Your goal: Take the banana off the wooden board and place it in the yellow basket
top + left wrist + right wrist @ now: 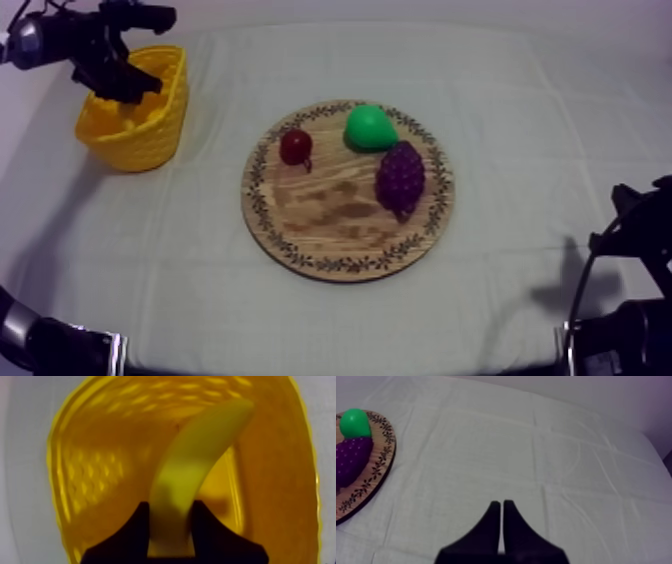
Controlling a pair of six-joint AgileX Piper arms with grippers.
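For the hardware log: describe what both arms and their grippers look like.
The left arm is black with a grey rounded section, and the right arm is black throughout. The left gripper and the right gripper each have two plain matte black fingers, broad at the base and narrowing to blunt tips. No markings are visible.

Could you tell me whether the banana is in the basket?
In: the left gripper is opening around the banana inside the basket walls.
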